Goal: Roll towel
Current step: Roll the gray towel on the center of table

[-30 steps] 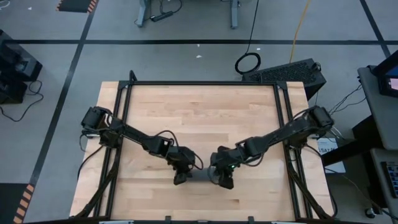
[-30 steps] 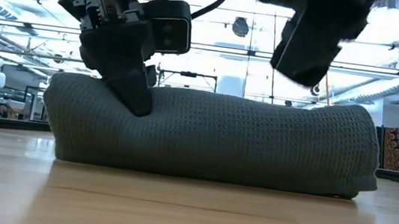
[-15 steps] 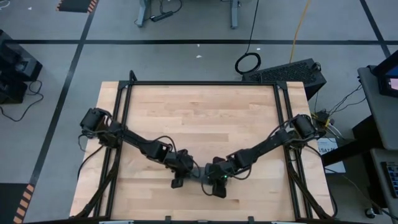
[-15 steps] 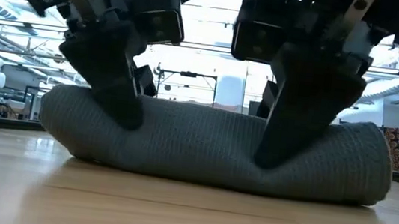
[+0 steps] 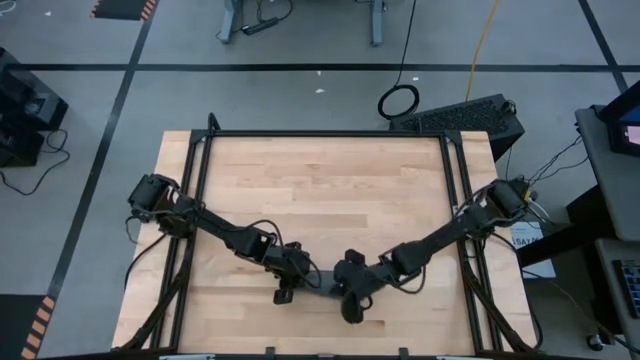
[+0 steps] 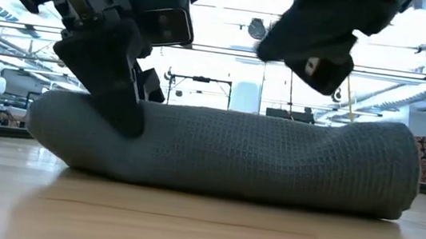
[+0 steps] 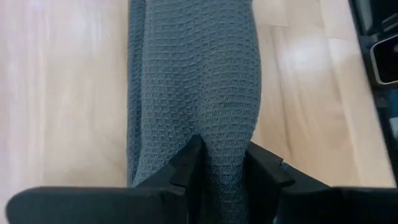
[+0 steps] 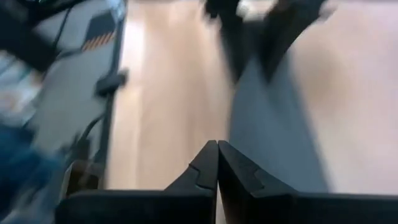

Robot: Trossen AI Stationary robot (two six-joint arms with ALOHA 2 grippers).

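Towel (image 6: 225,153) lies rolled into a thick grey log on the table (image 5: 330,190), near the front edge and between the two arms. In the low view it stretches across most of the width, one end rounded, the other thicker. The left gripper (image 7: 222,167) is clamped on one end of the roll, a finger (image 7: 186,163) on each side, pinching the waffle cloth between them. The right gripper (image 8: 217,163) has its fingers pressed together with nothing between them; it seems to hover just above the roll's other end, tilted, though blur makes the gap hard to judge. In the high view both arms reach inward and largely hide the towel.
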